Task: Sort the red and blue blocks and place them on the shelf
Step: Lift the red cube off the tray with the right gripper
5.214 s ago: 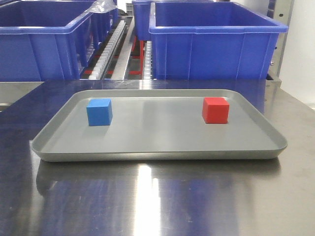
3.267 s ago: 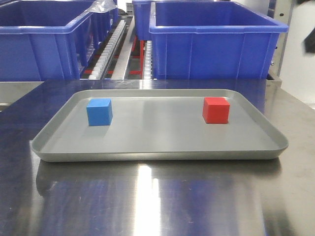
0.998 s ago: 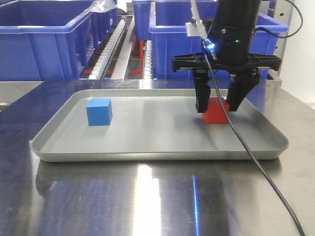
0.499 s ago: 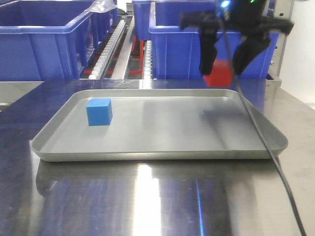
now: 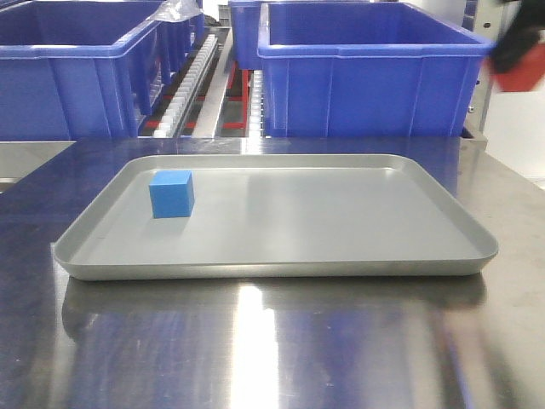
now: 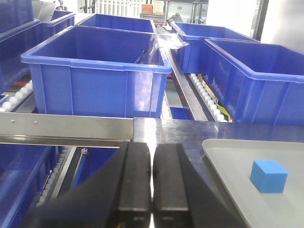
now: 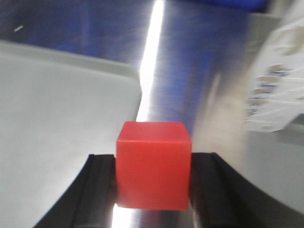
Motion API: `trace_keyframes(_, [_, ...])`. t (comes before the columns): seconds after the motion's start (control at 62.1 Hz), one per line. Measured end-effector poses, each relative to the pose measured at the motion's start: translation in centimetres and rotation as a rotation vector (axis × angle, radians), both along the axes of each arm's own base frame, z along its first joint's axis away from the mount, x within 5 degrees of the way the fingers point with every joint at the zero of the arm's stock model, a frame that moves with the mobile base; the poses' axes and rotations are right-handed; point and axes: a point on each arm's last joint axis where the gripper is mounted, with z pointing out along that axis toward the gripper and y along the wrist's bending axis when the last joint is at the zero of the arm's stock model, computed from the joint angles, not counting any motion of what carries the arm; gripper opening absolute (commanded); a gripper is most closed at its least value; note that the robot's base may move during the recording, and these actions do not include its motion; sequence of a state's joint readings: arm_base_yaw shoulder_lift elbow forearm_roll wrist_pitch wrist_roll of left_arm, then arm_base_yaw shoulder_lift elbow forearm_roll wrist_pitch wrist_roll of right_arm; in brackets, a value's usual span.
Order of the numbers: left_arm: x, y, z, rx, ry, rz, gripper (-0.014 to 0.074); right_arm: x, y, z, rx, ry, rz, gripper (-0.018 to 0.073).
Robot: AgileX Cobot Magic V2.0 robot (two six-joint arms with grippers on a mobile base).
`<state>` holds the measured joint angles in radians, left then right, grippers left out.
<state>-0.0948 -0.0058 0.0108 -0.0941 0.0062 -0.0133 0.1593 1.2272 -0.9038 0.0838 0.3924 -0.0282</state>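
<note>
Right tool (image 7: 153,183) clamps the red block (image 7: 153,164), now lifted clear beyond the right edge of the tray (image 5: 281,266). Blue block (image 5: 171,194) unmoved on the tray. Left tool (image 6: 152,183) pressed closed, empty.

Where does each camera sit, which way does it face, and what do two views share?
Front view: low before the shiny steel tabletop, facing the shallow grey tray and large blue plastic bins; right gripper blurred at right edge.
Left wrist view: behind the shut left gripper, facing bins and steel shelf rail.
Right wrist view: looks down on its gripper clamping the small red cube.
Shared: small blue cube, front and left wrist views.
</note>
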Motion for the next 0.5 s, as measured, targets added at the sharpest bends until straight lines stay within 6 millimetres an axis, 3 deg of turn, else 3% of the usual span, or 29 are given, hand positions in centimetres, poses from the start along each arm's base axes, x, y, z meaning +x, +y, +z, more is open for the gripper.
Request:
trace_keyframes(0.032, [0.0, 0.0, 0.0, 0.000, 0.000, 0.000, 0.0125, -1.3, -1.0, -0.1, 0.004, -0.025, -0.033, 0.0040])
trace_keyframes(0.145, [0.0, 0.0, 0.0, 0.000, 0.000, 0.000, 0.0125, -4.2, -2.4, 0.1, 0.014, -0.104, -0.083, 0.0057])
trace_keyframes(0.499, [0.0, 0.0, 0.0, 0.000, 0.000, 0.000, 0.0125, -12.0, -3.2, -1.2, 0.037, -0.332, -0.098, 0.0057])
